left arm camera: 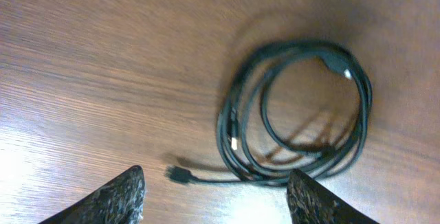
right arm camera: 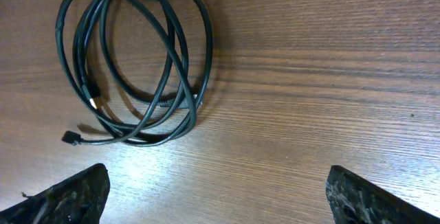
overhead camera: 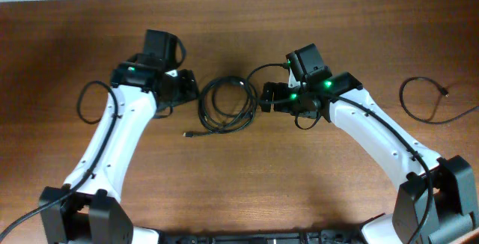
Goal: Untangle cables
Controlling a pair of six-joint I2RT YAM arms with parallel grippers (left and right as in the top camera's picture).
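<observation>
A bundle of thin black cables (overhead camera: 203,109) lies coiled in loops on the wooden table between my two grippers, with one plug end (overhead camera: 188,133) trailing out to its lower left. My left gripper (overhead camera: 191,87) is open and empty just left of the coil. My right gripper (overhead camera: 266,99) is open and empty just right of it. The left wrist view shows the coil (left arm camera: 223,124) and plug (left arm camera: 177,174) ahead of the open left fingers (left arm camera: 216,200). The right wrist view shows the coil (right arm camera: 208,52) up and left of the open right fingers (right arm camera: 220,200).
A separate thin black cable (overhead camera: 419,117) lies looped at the far right, with a plug end (overhead camera: 446,90), and runs off the right edge. Another thin black loop (overhead camera: 82,105) lies beside the left arm. The table's back edge runs along the top.
</observation>
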